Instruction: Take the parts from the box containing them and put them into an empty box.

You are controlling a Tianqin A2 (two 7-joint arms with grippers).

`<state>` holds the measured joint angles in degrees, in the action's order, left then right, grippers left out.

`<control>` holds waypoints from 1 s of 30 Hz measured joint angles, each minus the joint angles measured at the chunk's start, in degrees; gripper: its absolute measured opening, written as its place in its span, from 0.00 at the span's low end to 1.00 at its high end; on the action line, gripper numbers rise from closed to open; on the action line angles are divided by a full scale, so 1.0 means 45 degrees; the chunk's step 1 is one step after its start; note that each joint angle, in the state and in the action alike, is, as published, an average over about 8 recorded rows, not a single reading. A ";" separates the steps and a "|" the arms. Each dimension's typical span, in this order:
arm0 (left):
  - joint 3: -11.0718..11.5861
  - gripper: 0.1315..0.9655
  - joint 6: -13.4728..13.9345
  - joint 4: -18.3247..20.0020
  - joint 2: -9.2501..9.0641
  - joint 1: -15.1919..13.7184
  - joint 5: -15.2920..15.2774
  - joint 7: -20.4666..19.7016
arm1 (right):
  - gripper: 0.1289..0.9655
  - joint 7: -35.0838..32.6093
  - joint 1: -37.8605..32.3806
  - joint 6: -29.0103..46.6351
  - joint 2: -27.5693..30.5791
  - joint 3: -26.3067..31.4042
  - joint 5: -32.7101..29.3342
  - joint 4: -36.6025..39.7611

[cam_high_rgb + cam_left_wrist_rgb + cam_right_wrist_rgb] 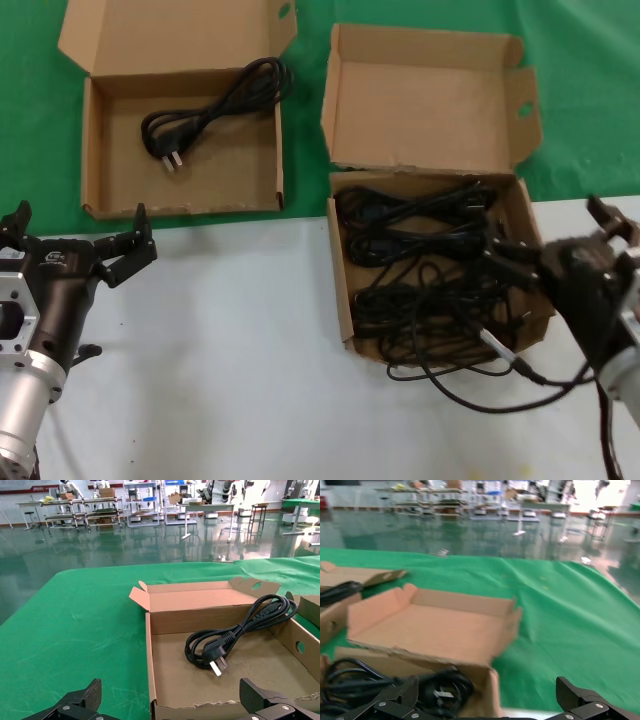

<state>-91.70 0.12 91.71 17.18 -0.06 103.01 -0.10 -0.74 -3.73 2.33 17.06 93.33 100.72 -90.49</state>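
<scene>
parts (420,270) | heaped in box (343,300) by right hand (555,245) | fingers apart

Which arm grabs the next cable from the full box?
Right. The right gripper, fingers open, hangs over the full box by the cable tangle. The left gripper sits by the other box.

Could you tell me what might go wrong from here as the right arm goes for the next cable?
The cables in the squarer box are tangled, so the open right gripper could lift several at once or drag the box. One cable loop already hangs over the front edge onto the table and may snag. The open left gripper waits near the wider box, which holds one cable.
</scene>
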 joint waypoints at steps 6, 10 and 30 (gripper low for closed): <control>0.0003 1.00 -0.0014 -0.0005 0.0001 0.0007 0.0014 0.0011 | 1.00 0.0082 0.0406 -0.0255 0.0014 -0.0180 0.0263 -0.0130; 0.0003 1.00 -0.0014 -0.0005 0.0001 0.0007 0.0015 0.0012 | 1.00 0.0085 0.0426 -0.0268 0.0015 -0.0189 0.0276 -0.0136; 0.0003 1.00 -0.0015 -0.0005 0.0001 0.0007 0.0015 0.0012 | 1.00 0.0086 0.0428 -0.0269 0.0015 -0.0190 0.0277 -0.0137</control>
<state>-91.69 0.06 91.69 17.18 -0.03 103.07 -0.05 -0.35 -1.80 1.12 17.13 92.47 101.97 -91.10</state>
